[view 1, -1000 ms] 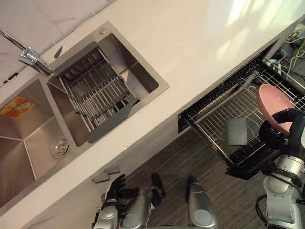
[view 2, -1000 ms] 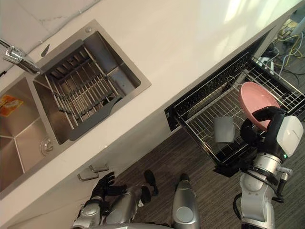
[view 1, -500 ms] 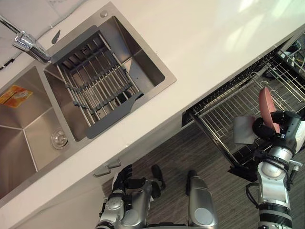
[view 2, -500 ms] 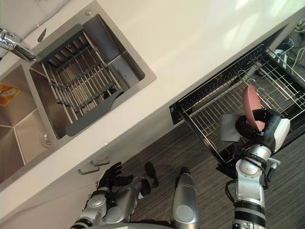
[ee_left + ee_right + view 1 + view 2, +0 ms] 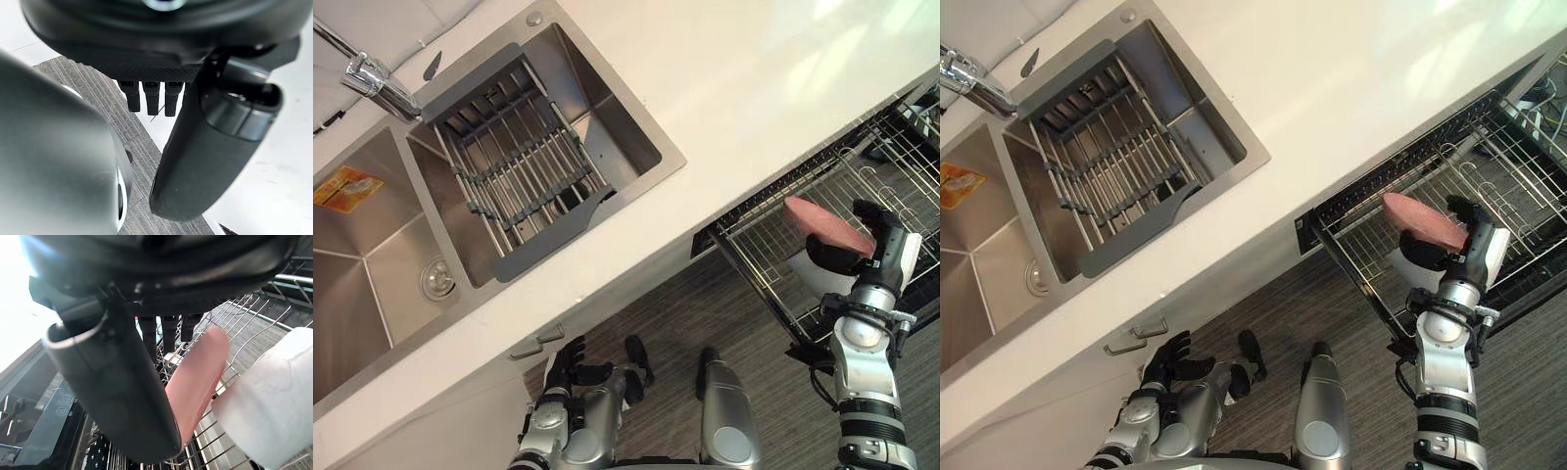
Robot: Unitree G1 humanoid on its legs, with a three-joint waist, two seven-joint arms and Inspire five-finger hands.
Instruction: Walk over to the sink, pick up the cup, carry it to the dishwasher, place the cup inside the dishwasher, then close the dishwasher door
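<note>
A pink bowl-shaped cup (image 5: pixel 822 225) hangs tilted over the pulled-out wire rack (image 5: pixel 759 245) of the dishwasher. My right hand (image 5: pixel 844 257) is opening at its rim from the near side. In the right wrist view the pink cup (image 5: pixel 195 382) shows past the fingers above the rack wires. A pale whitish object (image 5: pixel 269 401) sits just under it; I cannot tell what it is. My left hand (image 5: pixel 563 364) hangs low by the cabinet front, fingers relaxed and holding nothing.
The white counter (image 5: pixel 754 88) runs diagonally, with a steel double sink (image 5: pixel 372 255), a grey drying rack (image 5: pixel 524 176) in one basin and a faucet (image 5: pixel 377 78). The open dishwasher juts out over the dark striped floor (image 5: pixel 705 313).
My right hand has turned the pink cup to a new tilt, above the rack. The camera has shifted slightly. The left hand stays low.
</note>
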